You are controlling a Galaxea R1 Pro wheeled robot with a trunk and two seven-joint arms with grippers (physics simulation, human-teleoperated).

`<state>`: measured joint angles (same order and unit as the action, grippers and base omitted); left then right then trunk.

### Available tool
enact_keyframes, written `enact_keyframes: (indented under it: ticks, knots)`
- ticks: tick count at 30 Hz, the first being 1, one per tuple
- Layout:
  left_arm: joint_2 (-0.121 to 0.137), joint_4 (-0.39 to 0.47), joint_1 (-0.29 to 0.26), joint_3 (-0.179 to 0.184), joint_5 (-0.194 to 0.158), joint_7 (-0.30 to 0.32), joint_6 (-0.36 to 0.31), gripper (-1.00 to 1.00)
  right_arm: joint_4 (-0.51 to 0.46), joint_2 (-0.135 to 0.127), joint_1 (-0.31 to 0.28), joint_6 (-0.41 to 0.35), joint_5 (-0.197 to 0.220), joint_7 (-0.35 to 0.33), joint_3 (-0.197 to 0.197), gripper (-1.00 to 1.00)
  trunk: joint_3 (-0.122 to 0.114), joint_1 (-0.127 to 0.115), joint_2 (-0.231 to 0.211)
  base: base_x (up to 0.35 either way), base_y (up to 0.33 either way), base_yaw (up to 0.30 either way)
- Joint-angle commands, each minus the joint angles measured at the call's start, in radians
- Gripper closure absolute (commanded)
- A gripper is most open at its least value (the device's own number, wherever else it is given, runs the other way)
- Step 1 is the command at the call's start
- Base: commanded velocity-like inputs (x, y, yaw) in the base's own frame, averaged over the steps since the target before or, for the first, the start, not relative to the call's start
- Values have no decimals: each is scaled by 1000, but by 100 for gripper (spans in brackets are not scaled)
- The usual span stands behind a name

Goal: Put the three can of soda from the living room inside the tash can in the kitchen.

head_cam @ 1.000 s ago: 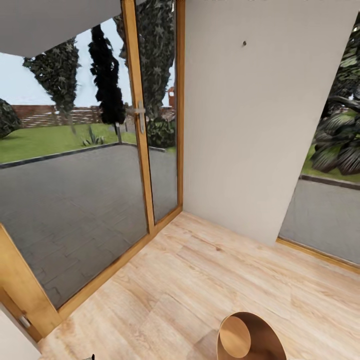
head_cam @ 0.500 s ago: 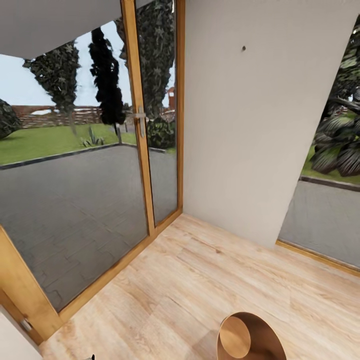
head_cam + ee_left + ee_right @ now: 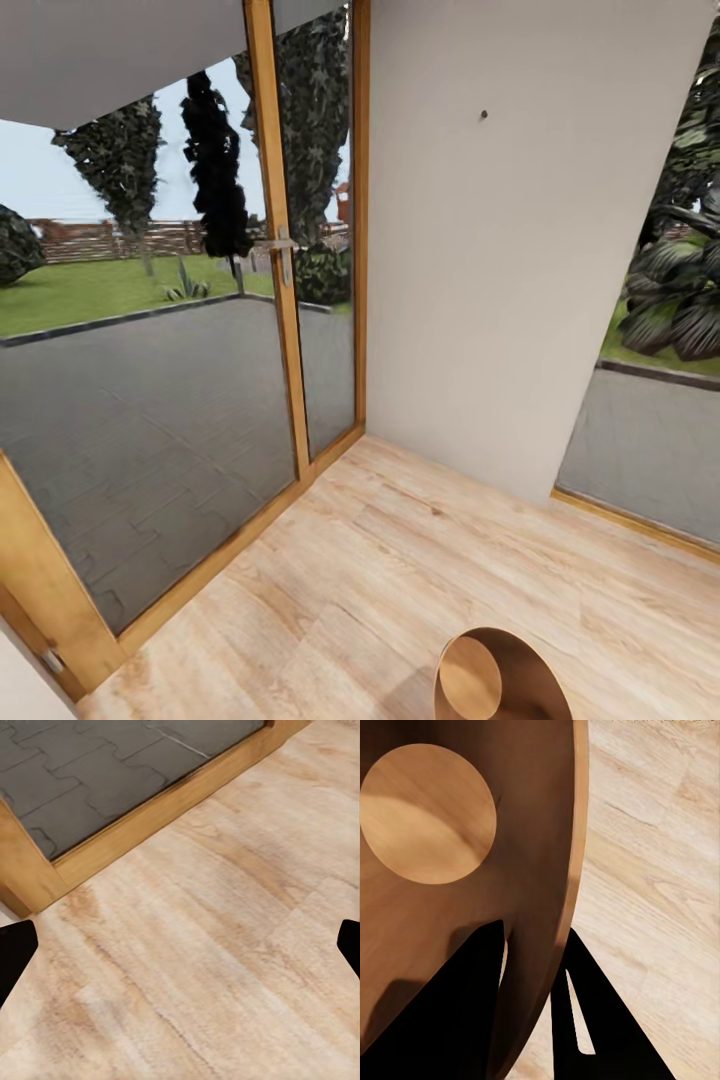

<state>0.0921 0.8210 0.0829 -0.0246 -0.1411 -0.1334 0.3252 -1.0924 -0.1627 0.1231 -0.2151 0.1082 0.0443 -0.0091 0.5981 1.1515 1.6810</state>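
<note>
Head view: the tash can (image 3: pixel 500 675) sits at 6 o'clock, low in the frame and cut off by the bottom edge. Round rim, orange-brown inside, lighter wooden disc for a bottom; no cans seen in the visible part. It hangs over the plank floor (image 3: pixel 400 560), tilted so the opening faces the camera. From 9 to 12 o'clock stand wood-framed glass doors (image 3: pixel 280 300) with a metal handle (image 3: pixel 283 245), grey paving and lawn beyond. A pale wall (image 3: pixel 500 250) fills 12 to 2 o'clock, and a second glazed opening (image 3: pixel 650 430) lies at 3 o'clock.

Left wrist view: the left gripper (image 3: pixel 180 945) is spread wide, its two dark fingertips (image 3: pixel 15 952) showing at opposite edges of the frame with nothing between them. Bare plank floor below, and the door's wooden bottom rail (image 3: pixel 150 817) with paving behind it, which gives a closer look at the threshold than the head view.

Right wrist view: the right gripper (image 3: pixel 534 967) is clamped on the tash can's wall, one dark finger (image 3: pixel 450 1012) inside the bin, the other outside, the rim (image 3: pixel 574 870) running between them. The brown interior and pale circular bottom fill 9 to 12 o'clock; floor planks at 3 o'clock. This grip is hidden from the head camera.
</note>
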Motion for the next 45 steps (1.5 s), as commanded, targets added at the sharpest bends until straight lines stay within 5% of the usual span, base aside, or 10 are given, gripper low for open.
enact_keyframes:
  ticks: [1, 12, 45]
  knots:
    - [0, 0, 0, 0, 0, 0, 0, -100, -1, 0, 0, 0, 1, -4, 0, 100, -2, 0, 0, 0, 0, 0]
    - [-2, -21, 0, 0, 0, 0, 0, -100, 22, 1, 0, 0, 2, -4, -3, 100, -11, 0, 0, -58, 0, 0]
    - [-2, -28, 1, 3, 0, 0, 1, -100, 27, 5, 0, -1, 4, -3, -5, 100, -11, 0, 0, -324, 0, 0]
